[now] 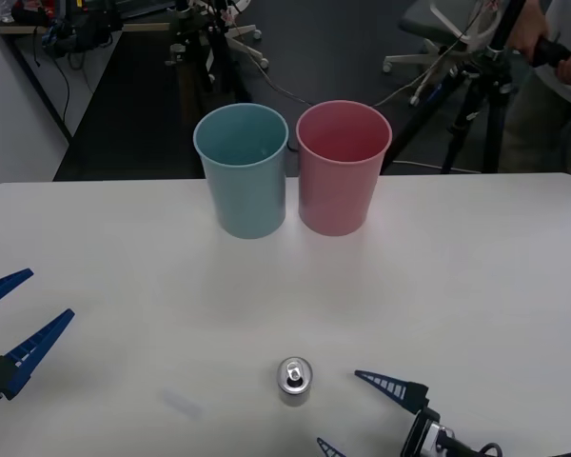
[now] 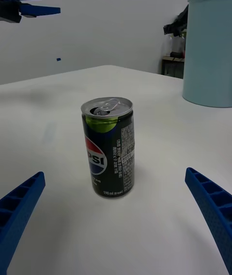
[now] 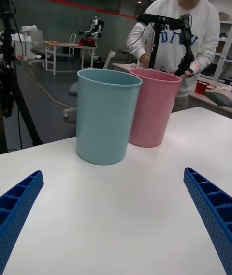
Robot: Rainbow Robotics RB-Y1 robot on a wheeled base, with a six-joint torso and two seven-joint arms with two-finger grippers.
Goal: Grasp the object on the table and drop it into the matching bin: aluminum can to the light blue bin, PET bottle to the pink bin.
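Standing side by side at the far part of the white worktop (image 1: pixel 476 267) are the light blue bin (image 1: pixel 244 171) and the pink bin (image 1: pixel 342 169), upright and almost touching. We are looking down into both from the front view, and we cannot tell if anything is lying inside them.

We are seeing the aluminum can (image 1: pixel 294 379) standing upright near the front edge of the worktop, well apart from both bins, with its shiny top and pull tab facing up. Its side is dark with a Pepsi label.

Our right gripper (image 1: pixel 347 411) is sitting low just beside the can, with its blue fingers (image 2: pixel 212 209) spread wide and the can just ahead of them, not touching. Nothing is standing between the can and the fingers.

Our left gripper (image 1: pixel 14 314) is waiting at the left edge of the worktop, fingers spread and holding nothing, pointing toward the bins.
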